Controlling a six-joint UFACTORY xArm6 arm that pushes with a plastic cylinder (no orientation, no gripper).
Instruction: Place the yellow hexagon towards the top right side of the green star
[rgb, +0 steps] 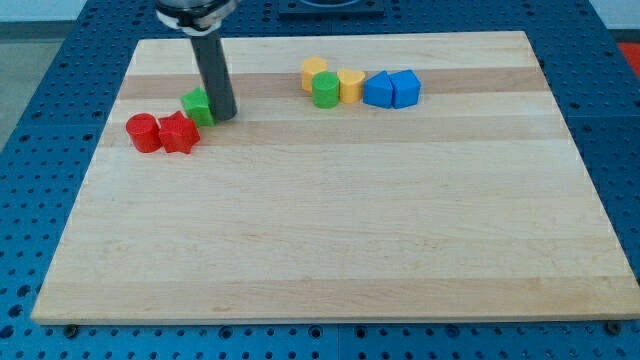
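Wood board (330, 240) lies on blue perforated table (60, 60).

The wooden board (330, 220) is pale maple with faintly darker lengthwise bands, lying on a blue perforated table (60, 90). Upper left: a red cylinder (143, 132), a red star (179, 132) and a green star (197, 105), beside the dark grey rod. Top centre: a yellow hexagon (315, 72), green cylinder (326, 89), yellow block (351, 85) and two blue blocks (378, 89) (405, 88).
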